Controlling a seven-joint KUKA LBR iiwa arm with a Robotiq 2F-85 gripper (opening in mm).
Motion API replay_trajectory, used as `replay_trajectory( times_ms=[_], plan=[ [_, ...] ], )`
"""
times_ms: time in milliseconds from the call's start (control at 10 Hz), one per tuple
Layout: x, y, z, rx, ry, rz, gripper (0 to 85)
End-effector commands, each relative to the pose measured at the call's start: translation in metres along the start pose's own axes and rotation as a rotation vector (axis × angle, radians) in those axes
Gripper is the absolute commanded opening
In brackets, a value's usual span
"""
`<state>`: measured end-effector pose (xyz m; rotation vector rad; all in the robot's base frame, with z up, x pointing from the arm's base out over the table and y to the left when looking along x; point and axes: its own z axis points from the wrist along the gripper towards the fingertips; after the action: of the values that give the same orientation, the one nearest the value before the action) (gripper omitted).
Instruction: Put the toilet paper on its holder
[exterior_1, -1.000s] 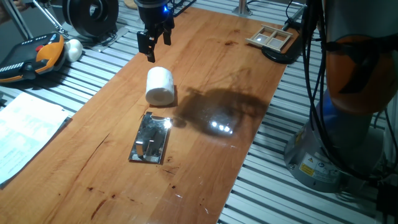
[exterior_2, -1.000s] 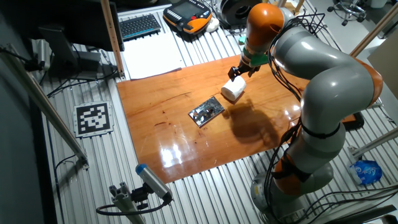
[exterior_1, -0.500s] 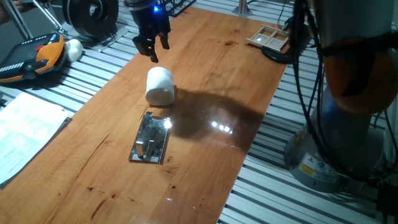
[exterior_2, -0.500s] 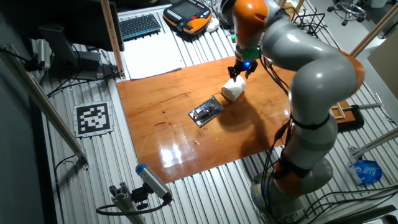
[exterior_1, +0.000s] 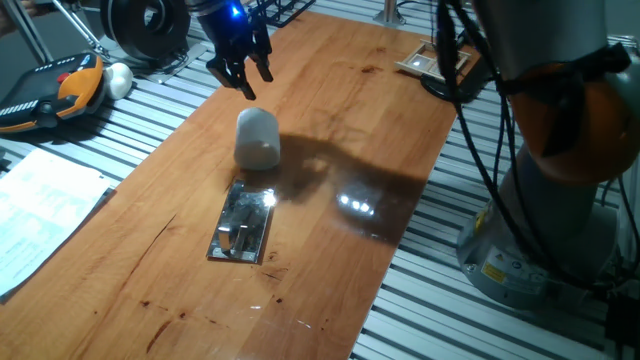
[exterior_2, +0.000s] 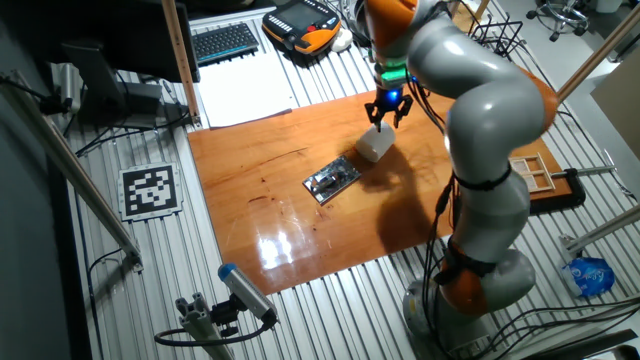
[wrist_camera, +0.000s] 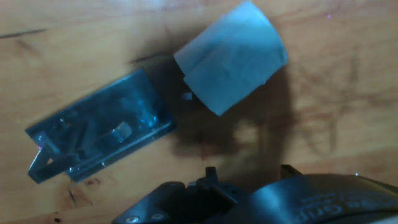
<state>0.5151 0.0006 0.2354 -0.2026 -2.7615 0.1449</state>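
The toilet paper (exterior_1: 257, 138) is a white roll lying on its side on the wooden table, in the arm's shadow. It also shows in the other fixed view (exterior_2: 376, 145) and the hand view (wrist_camera: 231, 56). The holder (exterior_1: 243, 222), a shiny metal plate with a short peg, lies flat just in front of the roll, apart from it; it also shows in the other fixed view (exterior_2: 333, 179) and the hand view (wrist_camera: 99, 135). My gripper (exterior_1: 238, 72) hangs above and just behind the roll, fingers apart and empty. It also shows in the other fixed view (exterior_2: 385, 112).
A wooden compartment tray (exterior_1: 437, 60) sits at the table's far right corner. A small white ball (exterior_1: 119, 78) and an orange-black pendant (exterior_1: 52, 95) lie off the table to the left, with papers (exterior_1: 40, 205) nearer. The robot base (exterior_1: 545, 200) stands right of the table.
The gripper has turned about its wrist, and the arm has swung over. Its shadow now covers the roll. Roll and holder have not moved.
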Motion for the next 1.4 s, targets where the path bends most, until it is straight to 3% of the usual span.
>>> replay_trajectory(
  times_ms=[0,100,200,500,600,800,1000,1200,1300],
  plan=[
    [0.0002,0.0000,-0.0002,-0.004,-0.006,0.008,51.0],
    [0.0002,0.0000,-0.0002,-0.024,-0.042,0.003,51.0],
    [0.0002,0.0000,-0.0002,-0.084,-0.136,-0.020,51.0],
    [0.0002,0.0000,-0.0002,-0.021,-0.263,-0.067,51.0],
    [0.0002,0.0000,-0.0002,-0.011,-0.279,-0.071,51.0],
    [0.0002,0.0000,-0.0002,-0.025,-0.249,-0.050,51.0],
    [0.0002,0.0000,-0.0002,-0.014,-0.226,0.036,51.0],
    [0.0002,0.0000,-0.0002,0.005,-0.221,0.154,85.0],
    [0.0002,0.0000,-0.0002,-0.006,-0.216,0.192,85.0]
  ],
)
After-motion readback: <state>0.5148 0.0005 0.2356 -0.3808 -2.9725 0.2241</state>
